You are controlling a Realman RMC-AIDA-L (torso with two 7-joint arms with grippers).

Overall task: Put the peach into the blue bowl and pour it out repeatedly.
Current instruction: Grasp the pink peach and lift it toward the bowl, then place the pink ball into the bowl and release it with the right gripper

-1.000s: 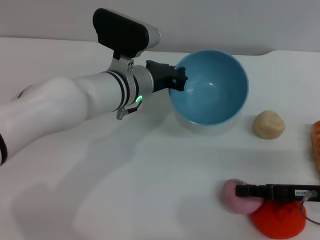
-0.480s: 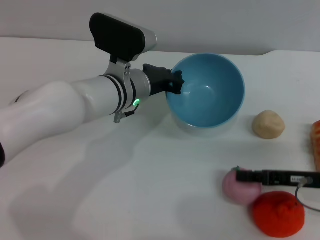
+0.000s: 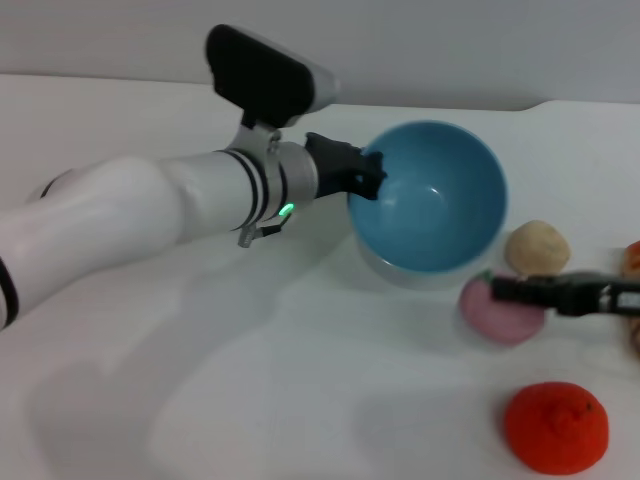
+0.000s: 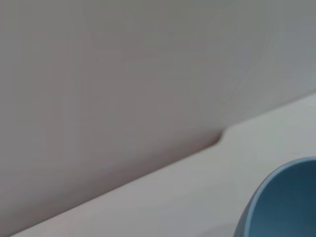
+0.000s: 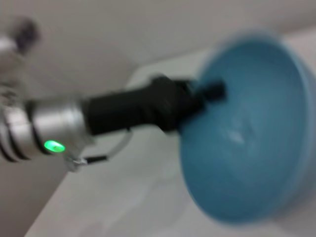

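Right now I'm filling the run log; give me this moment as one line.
left gripper: shut on blue bowl rim, tilted | right gripper: shut on peach, beside bowl | peach not in bowl

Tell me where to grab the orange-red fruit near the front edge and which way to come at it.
Probably from straight above, end effector fingers closing across the widest middle of the orange-red fruit. It is round, offers no handle, and sits alone on the table, apart from the peach, so both sides look free.
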